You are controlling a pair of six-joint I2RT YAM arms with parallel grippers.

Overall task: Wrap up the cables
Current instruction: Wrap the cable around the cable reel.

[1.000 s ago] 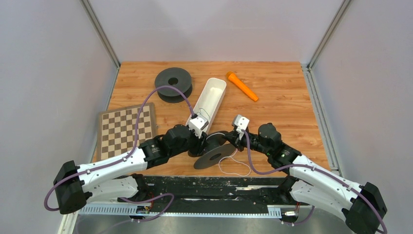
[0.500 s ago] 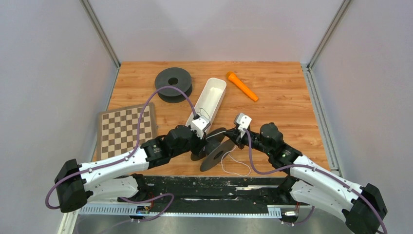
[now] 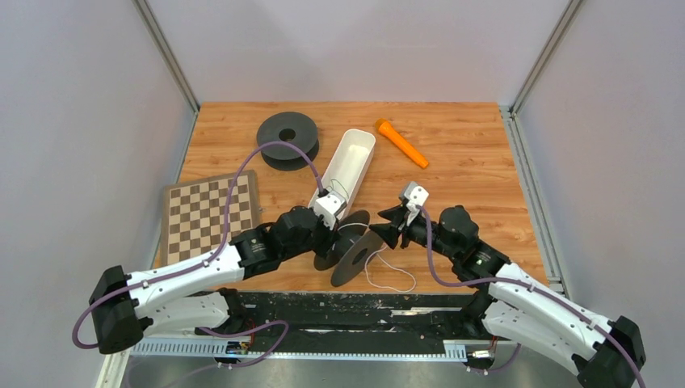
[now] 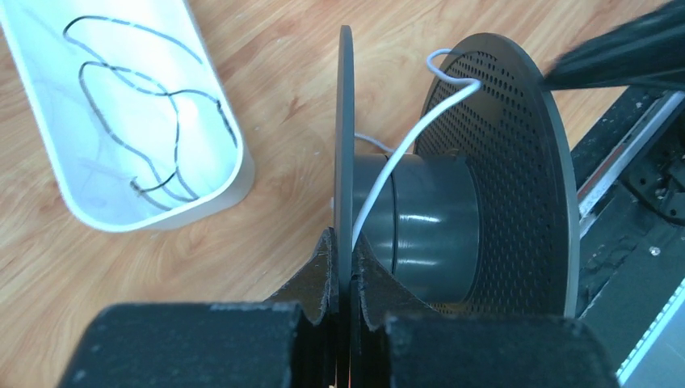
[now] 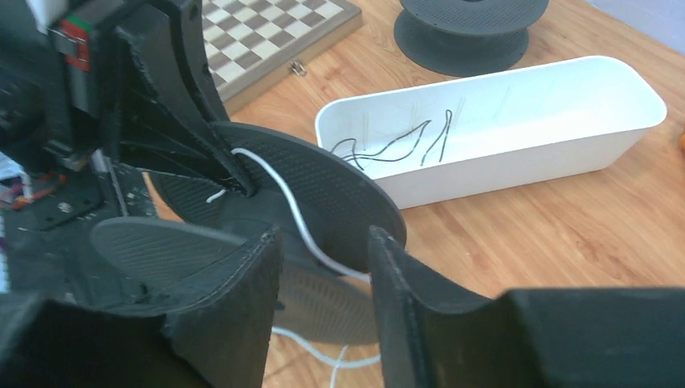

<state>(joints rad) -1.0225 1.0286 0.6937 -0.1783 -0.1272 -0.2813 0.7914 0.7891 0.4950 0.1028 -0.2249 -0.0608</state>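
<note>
My left gripper (image 4: 345, 271) is clamped on one flange of the spool (image 4: 428, 218), which is tipped on edge. My right gripper (image 5: 323, 242) hangs at its 3 o'clock, fingers apart and holding nothing. The white cable (image 4: 404, 141) crosses the hub and trails onto the table (image 3: 468, 162) at 5 o'clock; the dark cable (image 4: 170, 94) lies in the tray (image 4: 233, 145) at 12 o'clock.

The worktop (image 3: 468, 162) is wood-grain board with a soft sheen. The spool (image 4: 428, 234) is dark grey plastic, its hub smooth and glossy, its flange matt and perforated. The tray (image 5: 517, 162) is smooth white plastic. The whitish cable (image 4: 404, 149) has a smooth sheath.
</note>
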